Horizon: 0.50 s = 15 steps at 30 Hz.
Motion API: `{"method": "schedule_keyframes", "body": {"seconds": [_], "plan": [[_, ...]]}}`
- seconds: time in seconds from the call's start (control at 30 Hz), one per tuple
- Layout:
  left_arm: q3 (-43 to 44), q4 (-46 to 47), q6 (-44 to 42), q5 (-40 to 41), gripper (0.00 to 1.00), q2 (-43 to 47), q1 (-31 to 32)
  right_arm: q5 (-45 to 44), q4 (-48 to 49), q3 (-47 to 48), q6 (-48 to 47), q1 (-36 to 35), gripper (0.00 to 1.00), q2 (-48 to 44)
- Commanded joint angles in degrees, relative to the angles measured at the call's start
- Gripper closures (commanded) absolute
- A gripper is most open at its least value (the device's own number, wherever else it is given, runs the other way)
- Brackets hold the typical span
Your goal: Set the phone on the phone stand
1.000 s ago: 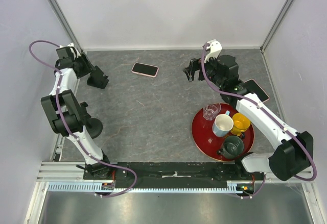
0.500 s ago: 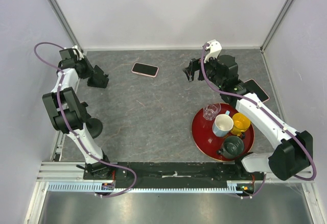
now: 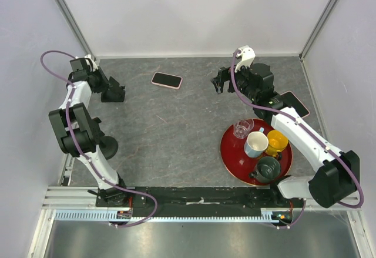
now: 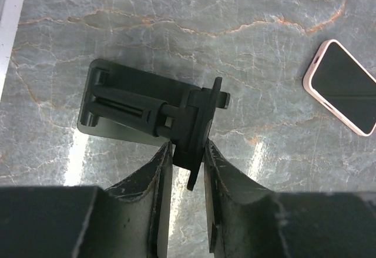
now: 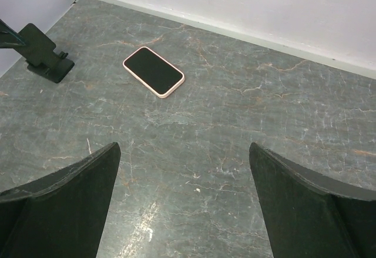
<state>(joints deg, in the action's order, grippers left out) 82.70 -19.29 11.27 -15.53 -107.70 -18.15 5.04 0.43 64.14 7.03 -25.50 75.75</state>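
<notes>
A phone in a pink case [image 3: 167, 80] lies face up at the back middle of the table; it also shows in the left wrist view [image 4: 343, 86] and the right wrist view [image 5: 153, 71]. The round-based black phone stand [image 3: 107, 147] sits beside the left arm's lower link, partly hidden. A second black stand with a flat rectangular base [image 3: 113, 91] [image 4: 135, 108] [image 5: 41, 52] stands at the back left. My left gripper [image 3: 104, 85] [image 4: 187, 152] is shut on its upright rest plate. My right gripper [image 3: 218, 84] [image 5: 185, 146] is wide open and empty, right of the phone.
A second pink-cased phone [image 3: 294, 104] lies at the right, under my right arm. A red tray [image 3: 226, 146] at the front right holds a glass, a white mug, a yellow cup and a dark mug. Walls close the table on three sides.
My left wrist has shifted slightly at the rectangular stand, which has barely moved. The phone and my right arm have not moved.
</notes>
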Motion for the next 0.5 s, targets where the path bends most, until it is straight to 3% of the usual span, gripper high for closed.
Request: {"method": "schedule_keyframes", "body": {"seconds": [0.0, 0.47], "plan": [[-2.2, 3.7, -0.5, -0.9, 0.98, 5.2, 1.2, -1.1, 1.7, 0.3, -0.9, -0.1, 0.02, 0.2], [-7.0, 6.6, -0.3, -3.3, 0.98, 9.0, 3.0, -1.3, 1.0, 1.2, -1.0, -0.1, 0.02, 2.2]]}}
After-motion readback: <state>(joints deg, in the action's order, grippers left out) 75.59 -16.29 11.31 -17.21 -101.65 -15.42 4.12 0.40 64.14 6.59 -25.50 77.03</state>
